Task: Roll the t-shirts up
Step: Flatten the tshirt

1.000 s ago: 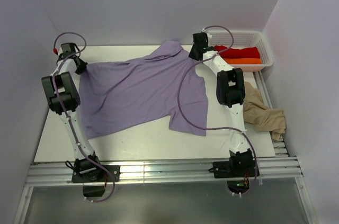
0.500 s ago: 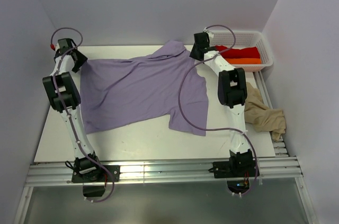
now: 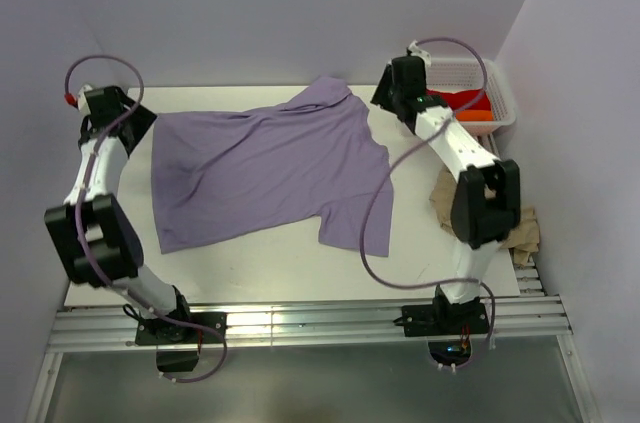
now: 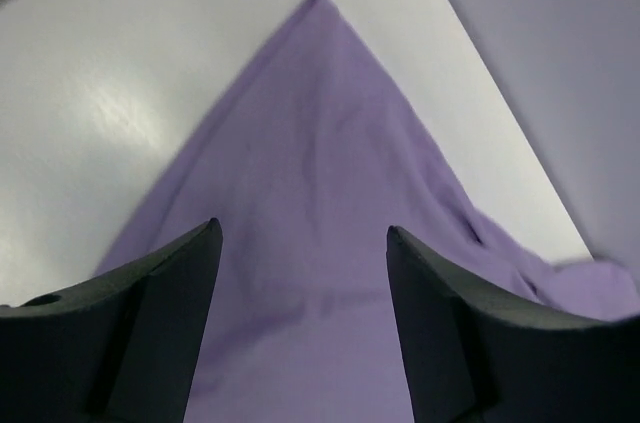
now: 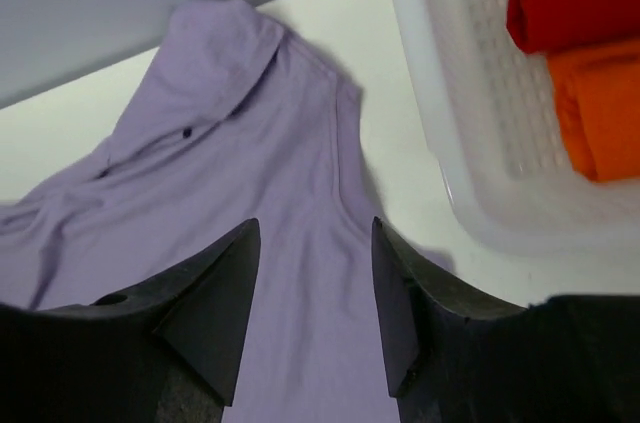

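A lavender t-shirt [image 3: 270, 168] lies spread flat on the white table [image 3: 250, 263], collar toward the right. My left gripper [image 3: 138, 123] hovers over its left corner with the jaws open; in the left wrist view that gripper [image 4: 302, 228] frames bare purple cloth [image 4: 320, 143] and holds nothing. My right gripper [image 3: 384, 103] is open above the shirt's right shoulder near the collar [image 5: 215, 38], its jaws [image 5: 315, 223] empty. A red t-shirt [image 3: 462, 99] and an orange t-shirt [image 3: 478, 115] lie folded in the basket. A beige t-shirt [image 3: 522, 233] lies crumpled at the right edge.
The white mesh basket [image 3: 500, 93] stands at the back right corner, close beside my right gripper; its wall [image 5: 440, 143] shows in the right wrist view. Walls close in the table on the left, back and right. A metal rail [image 3: 300, 321] runs along the near edge.
Both grippers have opened and let go of the lavender shirt. The left arm has swung out to the left, the right arm out to the right. The shirt lies flatter.
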`<state>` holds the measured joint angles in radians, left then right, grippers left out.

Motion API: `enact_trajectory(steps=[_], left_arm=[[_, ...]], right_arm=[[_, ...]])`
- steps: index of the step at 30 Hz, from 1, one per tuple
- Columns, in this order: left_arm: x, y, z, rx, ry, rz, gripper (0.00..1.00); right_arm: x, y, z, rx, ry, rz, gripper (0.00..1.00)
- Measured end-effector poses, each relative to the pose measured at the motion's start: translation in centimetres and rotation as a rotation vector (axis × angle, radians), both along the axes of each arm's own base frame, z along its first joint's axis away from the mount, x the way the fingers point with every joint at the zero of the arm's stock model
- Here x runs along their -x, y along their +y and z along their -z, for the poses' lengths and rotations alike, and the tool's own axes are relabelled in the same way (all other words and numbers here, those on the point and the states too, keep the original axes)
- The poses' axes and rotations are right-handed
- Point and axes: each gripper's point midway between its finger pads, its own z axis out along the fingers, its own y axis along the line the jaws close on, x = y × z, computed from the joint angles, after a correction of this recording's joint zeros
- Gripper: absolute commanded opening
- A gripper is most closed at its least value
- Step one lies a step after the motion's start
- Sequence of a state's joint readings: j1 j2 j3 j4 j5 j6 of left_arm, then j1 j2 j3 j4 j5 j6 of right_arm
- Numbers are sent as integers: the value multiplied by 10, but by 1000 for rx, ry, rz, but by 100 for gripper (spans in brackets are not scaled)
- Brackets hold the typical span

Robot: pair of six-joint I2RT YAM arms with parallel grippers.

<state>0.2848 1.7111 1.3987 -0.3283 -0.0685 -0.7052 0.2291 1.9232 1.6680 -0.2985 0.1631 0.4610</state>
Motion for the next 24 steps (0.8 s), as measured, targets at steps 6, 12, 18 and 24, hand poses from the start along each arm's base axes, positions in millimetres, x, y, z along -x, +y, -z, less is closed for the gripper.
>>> enact_trajectory(steps=[6, 12, 18, 24], left_arm=[[76, -38, 13, 59, -33, 9, 70], [103, -41, 45, 58, 26, -12, 64], [101, -38, 88, 68, 119, -18, 50], [104, -38, 111, 72, 173, -11, 48]], right_arm=[[102, 1, 18, -34, 24, -11, 47], [186, 19, 64, -30, 87, -58, 40], [217, 18, 91, -42, 51, -26, 30], [229, 19, 116, -68, 40, 5, 27]])
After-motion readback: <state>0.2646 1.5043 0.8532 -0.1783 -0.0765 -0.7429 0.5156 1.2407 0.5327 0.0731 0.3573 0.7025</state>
